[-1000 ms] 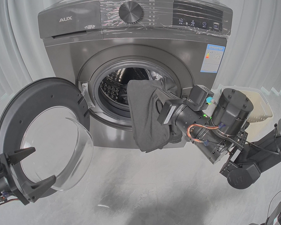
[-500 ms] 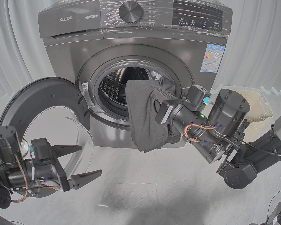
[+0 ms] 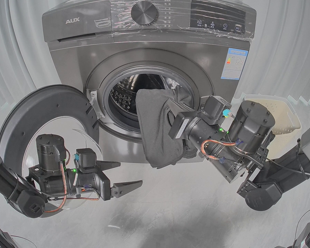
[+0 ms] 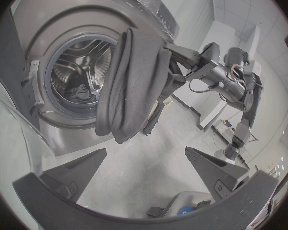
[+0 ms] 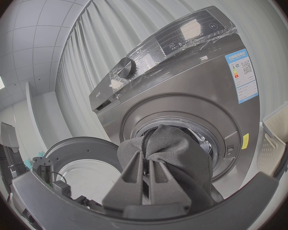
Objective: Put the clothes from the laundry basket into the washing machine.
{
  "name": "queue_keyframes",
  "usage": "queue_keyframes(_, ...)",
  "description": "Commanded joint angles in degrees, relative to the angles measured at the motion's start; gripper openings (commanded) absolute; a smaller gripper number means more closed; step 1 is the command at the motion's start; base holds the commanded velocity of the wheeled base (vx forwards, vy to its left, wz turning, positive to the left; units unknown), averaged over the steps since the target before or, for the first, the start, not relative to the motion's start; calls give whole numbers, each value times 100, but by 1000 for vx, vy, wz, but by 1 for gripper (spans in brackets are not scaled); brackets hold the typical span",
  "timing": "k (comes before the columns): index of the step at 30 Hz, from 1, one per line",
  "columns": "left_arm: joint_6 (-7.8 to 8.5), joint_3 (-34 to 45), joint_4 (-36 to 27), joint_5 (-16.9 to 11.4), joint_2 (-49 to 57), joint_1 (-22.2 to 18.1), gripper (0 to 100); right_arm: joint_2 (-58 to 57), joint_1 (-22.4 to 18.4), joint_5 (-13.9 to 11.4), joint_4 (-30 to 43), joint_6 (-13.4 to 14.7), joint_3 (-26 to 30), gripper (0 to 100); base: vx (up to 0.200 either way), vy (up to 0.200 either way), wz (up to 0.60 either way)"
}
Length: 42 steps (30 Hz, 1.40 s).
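The right pincer (image 5: 146, 160) is squeezed tight. Its two fingers sit side by side with almost no gap, and they pinch a bunch of the dark grey cloth (image 3: 158, 128). The cloth hangs down from the fingers in long, loose folds. It is in the air, right in front of the round hole (image 3: 127, 93) of the washing machine (image 3: 79, 62), over the hole's 3 to 5 o'clock side. Its top is level with the hole, but its bottom end hangs lower than the rim. It looks like it is outside, not in the drum yet.

In the left wrist view, another dark piece (image 4: 78, 93) lies at the bottom of the drum. So it seems some washing is already inside.

The door (image 3: 41, 107) is swung wide open at 8 o'clock from the hole. The left pincer (image 3: 131, 173) is at 7 o'clock in the head view, low over the floor (image 3: 155, 207) and in front of the door. Its fingers are spread wide and hold nothing.

The laundry basket (image 3: 286, 117) stands on the floor at 3 o'clock from the machine, close to its side. The part of its inside that shows looks bare, but its bottom is hidden.

The job looks partly done. This cloth has to go through the hole and be let go. If the basket hides more clothes, they come after.
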State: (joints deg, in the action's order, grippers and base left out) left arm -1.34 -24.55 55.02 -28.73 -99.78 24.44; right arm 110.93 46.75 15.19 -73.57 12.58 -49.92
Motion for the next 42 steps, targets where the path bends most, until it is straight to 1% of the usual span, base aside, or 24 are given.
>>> queue_keyframes(1, -217, -287, 9, -1, -437, 78, 100, 51, 27, 2, -61, -10, -9, 0, 0, 0, 0)
queue_keyframes(2, -279, -349, 9, -1, -507, 105, 100, 60, 36, 2, -87, -10, -9, 0, 0, 0, 0)
queue_keyframes(3, -305, -419, 9, -1, -613, 105, 100, 69, 36, -7, -105, -10, 0, 0, 0, 0, 0)
queue_keyframes(9, -297, -700, 71, -1, -1087, 105, 100, 95, 62, 2, -131, -10, 9, 0, 0, 0, 0)
queue_keyframes(14, -332, -832, 326, -1, -1342, 105, 100, 95, 62, 2, -131, -10, 9, 0, 0, 0, 0)
queue_keyframes(17, -455, -929, 431, -1, -1474, 149, 100, 121, 97, 2, -193, -10, 9, 0, 0, 0, 0)
queue_keyframes(24, -499, -1245, 651, 17, -2010, 193, 100, 244, 115, 2, -325, -28, 9, 0, 0, 0, 0)
queue_keyframes(27, -595, -1412, 677, 17, -2160, 193, 100, 253, 133, 2, -333, -28, 9, 0, 0, 0, 0)
queue_keyframes(29, -754, -1544, 703, 17, -2186, 193, 100, 244, 194, 2, -333, -28, 9, 0, 0, 0, 0)
queue_keyframes(32, -833, -1614, 712, 17, -2195, 201, 100, 244, 194, 2, -333, -28, 9, 0, 0, 0, 0)
queue_keyframes(39, -833, -1816, 712, 52, -2371, 184, 100, 253, 203, 2, -421, -28, 9, 0, 0, 0, 0)
queue_keyframes(40, -815, -1816, 721, 105, -2397, 166, 100, 253, 203, 2, -421, -28, 9, 0, 0, 0, 0)
queue_keyframes(42, -815, -1834, 721, 122, -2406, 157, 100, 244, 203, 2, -421, -28, 9, 0, 0, 0, 0)
